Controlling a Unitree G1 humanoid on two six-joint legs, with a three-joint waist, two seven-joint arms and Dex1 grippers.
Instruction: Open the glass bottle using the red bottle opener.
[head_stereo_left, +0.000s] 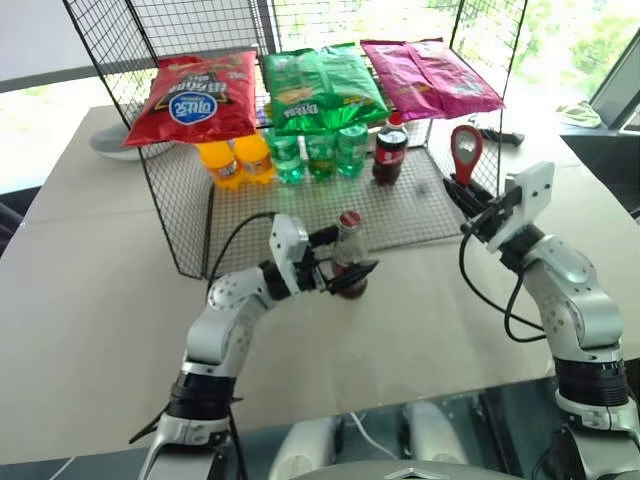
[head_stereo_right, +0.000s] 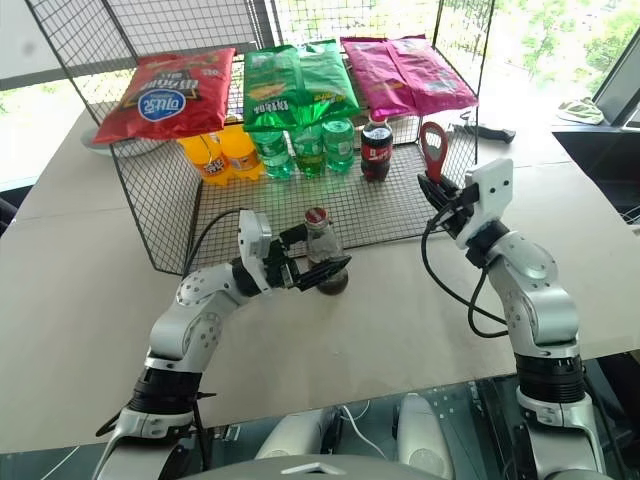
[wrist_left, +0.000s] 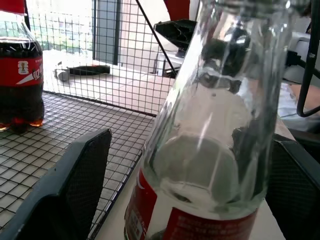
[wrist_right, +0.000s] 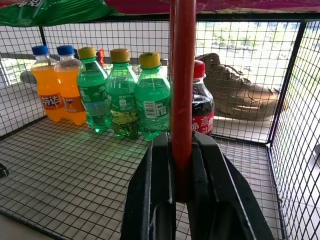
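The glass bottle stands upright on the table at the front edge of the wire rack, with a red cap on top and a red label low on its body. My left gripper is open around it, one black finger on each side, and a gap shows between that finger and the glass. To the right and slightly higher, my right gripper is shut on the handle of the red bottle opener. The opener stands upright with its ring-shaped head on top.
The wire rack holds orange soda bottles, green bottles and a plastic cola bottle. Chip bags lie on its top. A brown shoe lies behind the rack.
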